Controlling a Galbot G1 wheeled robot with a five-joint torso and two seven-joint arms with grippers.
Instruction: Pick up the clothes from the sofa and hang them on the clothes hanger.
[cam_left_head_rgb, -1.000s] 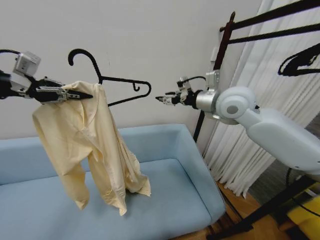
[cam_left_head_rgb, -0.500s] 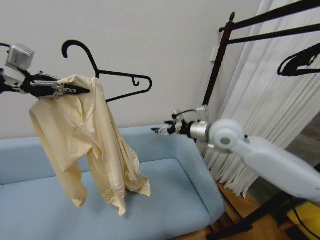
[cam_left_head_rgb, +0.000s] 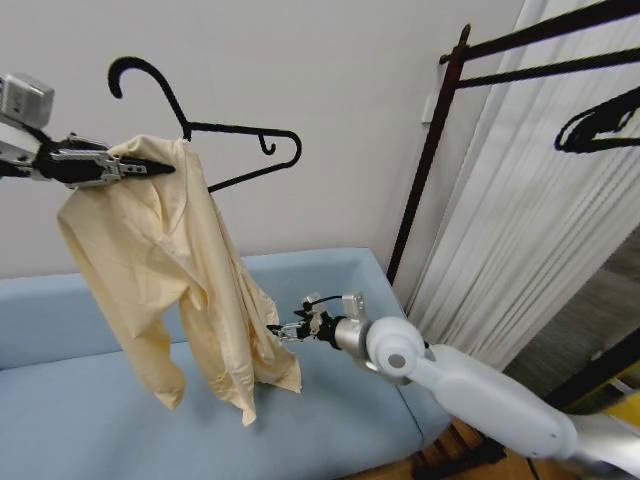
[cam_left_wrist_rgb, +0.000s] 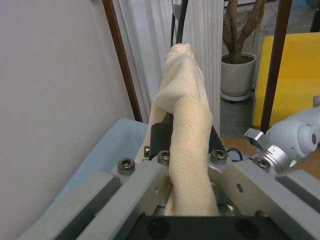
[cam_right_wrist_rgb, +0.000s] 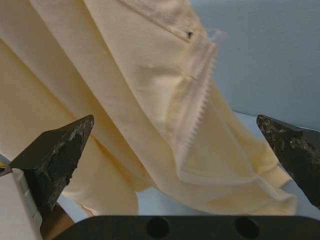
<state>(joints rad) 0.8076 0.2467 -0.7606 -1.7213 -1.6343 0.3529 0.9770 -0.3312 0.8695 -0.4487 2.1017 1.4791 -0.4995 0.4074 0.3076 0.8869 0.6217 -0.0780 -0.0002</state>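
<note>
We see 1 yellow shirt (cam_left_head_rgb: 170, 270) up in the air, over the sofa (cam_left_head_rgb: 340, 420). The cloth is soft w/ tiny bumps in the weave. It hangs long & floppy w/ lots of folds.

Its top sits on 1 black hanger (cam_left_head_rgb: 235, 150), thin & hard, w/ a round hook on top. One hanger arm is under the cloth. The other arm pokes out bare to the right, w/ a small hook near its end.

The left gripper (cam_left_head_rgb: 158, 169) is up high on the left. Its jaws are closed tight on a rolled bit of the shirt's top, by the hanger.

The right gripper (cam_left_head_rgb: 283, 330) is low, just beside the shirt's bottom edge & over the sofa seat. Its jaws are wide open & hold nothing. Its 2 dark pointy fingertips (cam_right_wrist_rgb: 55, 155) sit far apart, w/ the shirt hem past them.

The sofa is light blue, soft & smooth. On the right stands 1 dark clothes rack (cam_left_head_rgb: 432, 130) w/ straight bars. A 2nd black hanger (cam_left_head_rgb: 600, 125) is up near those bars, so we count 2 hangers. Behind the rack hangs a white curtain (cam_left_head_rgb: 520, 250) w/ long folds.
</note>
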